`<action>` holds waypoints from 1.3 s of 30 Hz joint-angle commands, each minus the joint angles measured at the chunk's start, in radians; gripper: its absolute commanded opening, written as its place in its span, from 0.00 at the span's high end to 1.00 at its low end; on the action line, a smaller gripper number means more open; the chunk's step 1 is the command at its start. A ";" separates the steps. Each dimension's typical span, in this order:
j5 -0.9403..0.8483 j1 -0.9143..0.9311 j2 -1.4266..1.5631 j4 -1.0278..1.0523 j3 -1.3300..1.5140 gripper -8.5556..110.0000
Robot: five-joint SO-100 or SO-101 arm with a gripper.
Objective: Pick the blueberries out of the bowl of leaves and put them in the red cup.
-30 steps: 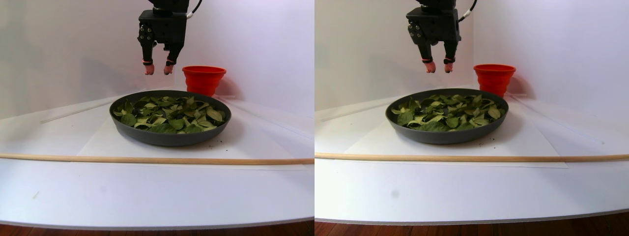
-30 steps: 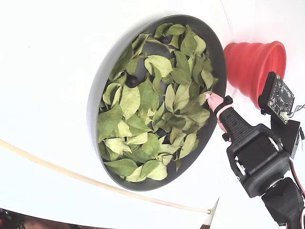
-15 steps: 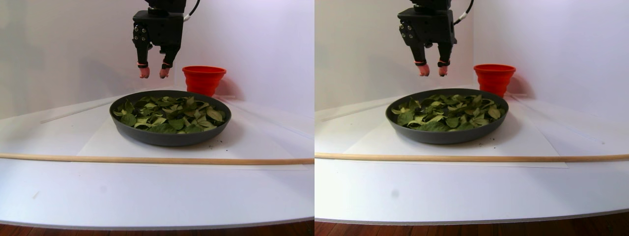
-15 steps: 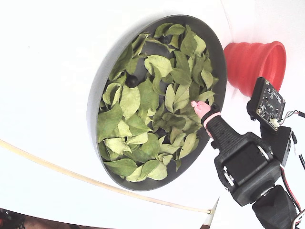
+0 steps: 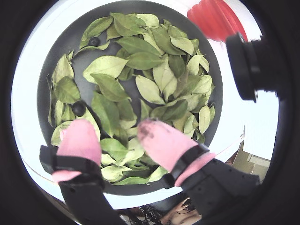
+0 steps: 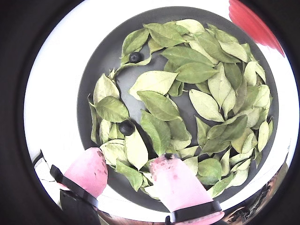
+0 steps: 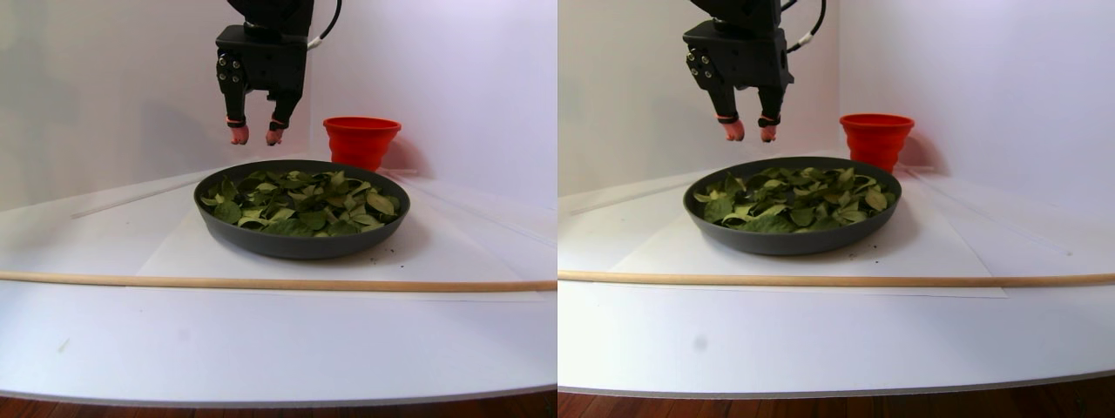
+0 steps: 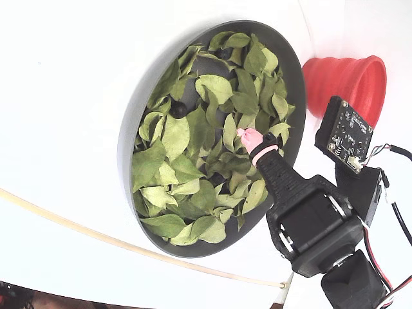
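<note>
The dark grey bowl [image 7: 296,244] [image 8: 138,96] holds loose green leaves [image 5: 154,89] [image 6: 159,105]. Two blueberries show in both wrist views: one near the bowl's far left rim [image 5: 94,41] [image 6: 135,57], one among the leaves just ahead of the left finger [image 5: 78,108] [image 6: 126,127]. In the fixed view a blueberry [image 8: 178,109] lies at the bowl's left side. My gripper [image 7: 253,135] [image 5: 115,133] [image 6: 129,161] [image 8: 248,136] hangs open and empty above the leaves, its pink tips clear of them. The red cup [image 7: 361,139] [image 8: 341,84] stands just behind the bowl, to the gripper's right.
A thin wooden dowel [image 7: 261,283] [image 8: 96,235] lies across the table in front of the bowl. A white paper sheet [image 7: 174,252] lies under the bowl. White walls close in behind the bowl and cup. A circuit board [image 8: 346,134] rides on the wrist near the cup.
The gripper has moved left in the stereo pair view, away from the cup and out over the leaves, and dropped slightly. It stays open and empty.
</note>
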 commanded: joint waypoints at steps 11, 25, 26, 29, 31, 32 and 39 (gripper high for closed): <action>0.014 -0.025 -0.087 -0.077 -0.023 0.78; 0.043 -0.041 -0.210 -0.160 -0.051 0.78; 0.048 -0.041 -0.216 -0.160 -0.057 0.78; 0.052 -0.044 -0.244 -0.176 -0.075 0.78; 0.055 -0.044 -0.264 -0.189 -0.089 0.78; 0.058 -0.044 -0.273 -0.192 -0.095 0.78; 0.071 -0.054 -0.311 -0.227 -0.112 0.78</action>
